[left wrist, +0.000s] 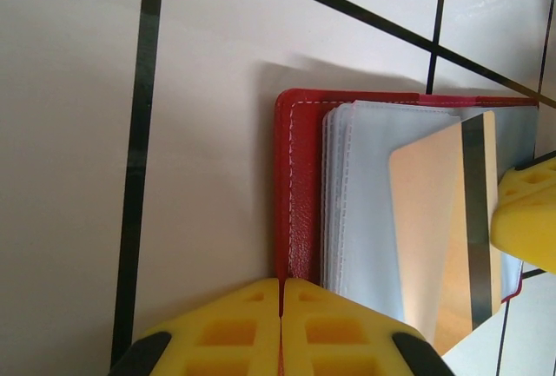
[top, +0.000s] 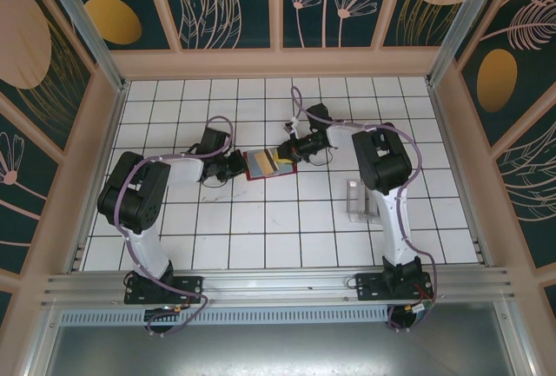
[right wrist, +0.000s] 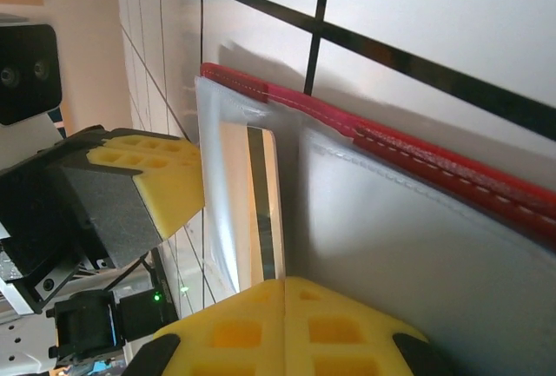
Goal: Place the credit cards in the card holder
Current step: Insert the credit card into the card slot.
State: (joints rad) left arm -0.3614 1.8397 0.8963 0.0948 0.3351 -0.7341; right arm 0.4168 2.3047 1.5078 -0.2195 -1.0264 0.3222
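Jaws of the left gripper (left wrist: 281, 300) were pinched shut on the left edge of the red card holder (top: 269, 165), apparently pinning it open on the tiled table (top: 261, 228). One gold credit card (left wrist: 443, 220) lay partly among its clear sleeves (left wrist: 365, 194). Jaws of the right gripper (right wrist: 285, 293) were closed at the sleeves' edge; whether they pinched card or sleeve was unclear.

Both grippers are crowding the card holder (top: 268, 165) mid-table: left gripper (top: 238, 166) is clamping its left edge, right gripper (top: 294, 149) is blocking the far-right end. Clear slotted tray (top: 358, 201) is occupying the right side. Near table (top: 261, 237) tiles are lying open.
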